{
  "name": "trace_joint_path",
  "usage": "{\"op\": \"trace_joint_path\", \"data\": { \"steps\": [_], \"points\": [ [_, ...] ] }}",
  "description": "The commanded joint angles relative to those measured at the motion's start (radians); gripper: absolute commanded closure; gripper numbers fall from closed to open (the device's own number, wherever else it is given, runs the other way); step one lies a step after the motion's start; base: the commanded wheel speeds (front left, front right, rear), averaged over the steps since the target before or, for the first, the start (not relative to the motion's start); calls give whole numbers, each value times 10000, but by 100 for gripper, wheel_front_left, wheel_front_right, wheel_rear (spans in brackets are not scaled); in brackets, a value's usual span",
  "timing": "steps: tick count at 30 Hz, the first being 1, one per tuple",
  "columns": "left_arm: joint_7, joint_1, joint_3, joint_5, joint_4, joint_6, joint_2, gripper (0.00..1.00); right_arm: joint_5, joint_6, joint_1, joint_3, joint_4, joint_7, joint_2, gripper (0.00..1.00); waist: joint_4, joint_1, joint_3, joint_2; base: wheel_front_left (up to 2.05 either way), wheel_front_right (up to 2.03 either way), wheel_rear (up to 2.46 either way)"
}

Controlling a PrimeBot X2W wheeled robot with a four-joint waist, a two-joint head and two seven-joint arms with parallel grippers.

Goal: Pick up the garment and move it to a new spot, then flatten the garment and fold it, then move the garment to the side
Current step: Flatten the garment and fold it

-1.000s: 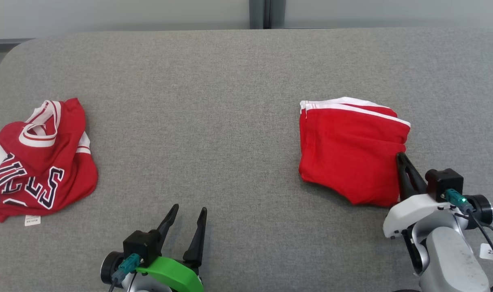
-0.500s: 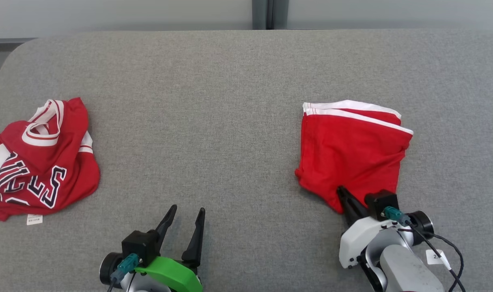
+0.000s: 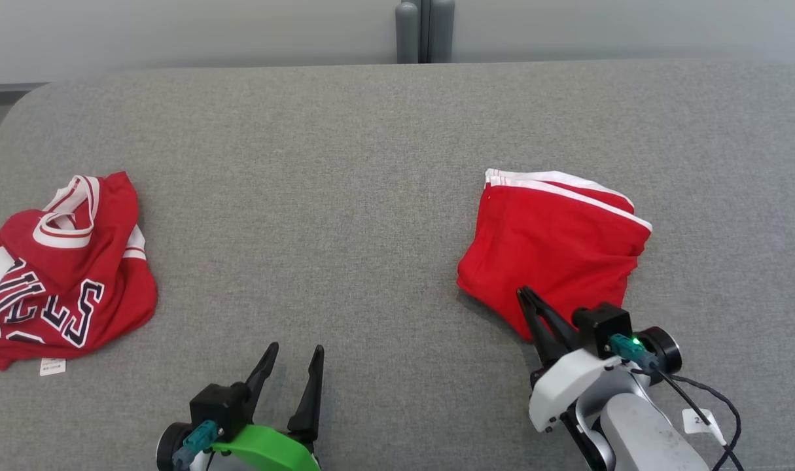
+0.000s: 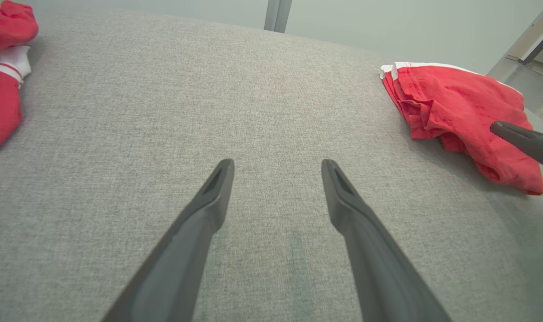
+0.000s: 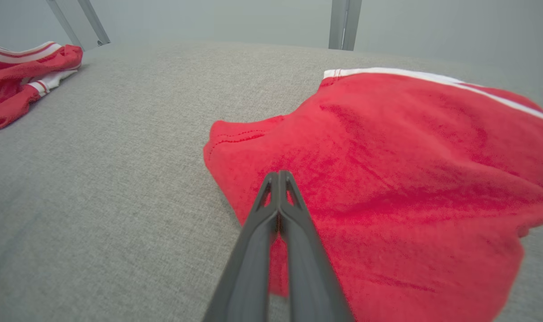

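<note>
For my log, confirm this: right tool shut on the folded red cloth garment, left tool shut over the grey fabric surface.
Wrong on the left tool: it stands open over the grey fabric surface, per the left wrist view. The right tool is shut on the folded red cloth garment.

Place: most likely a robot lab or a test room.
Table (image 3: 371, 163): wide, covered with plain grey cloth, with a rounded corner at the far left.
Wall (image 3: 175, 33): bare and pale grey, just behind the table.
Post (image 3: 424, 33): grey, upright at the far edge.
Clothes: a red garment (image 3: 554, 242) and a red jersey (image 3: 76, 261) lie well apart on the grey cover.
</note>
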Motion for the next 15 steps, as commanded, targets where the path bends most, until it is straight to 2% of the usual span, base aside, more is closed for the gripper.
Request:
{"op": "trace_joint_path", "data": {
  "steps": [1,6,10,15],
  "points": [
    [-1,176,80,-52,-12,-34,4,0,4,0,205,-127,-265,-29,-43,0,-118,0,-181,0,0,0,0],
    [-1,650,489,-22,-199,-34,-12,0,-329,0,1361,-1022,-2037,-31,-333,0,-357,0,-672,0,0,0,0],
    [-1,1082,1049,122,-460,-27,-37,0,-428,0,2453,-2091,-3367,-29,-269,0,-491,0,-1139,0,0,0,0],
    [-1,1486,1604,455,-830,-27,-67,0,-566,0,3485,-3164,-4121,-29,-220,0,-586,0,-1536,0,0,0,0]
  ]
}}
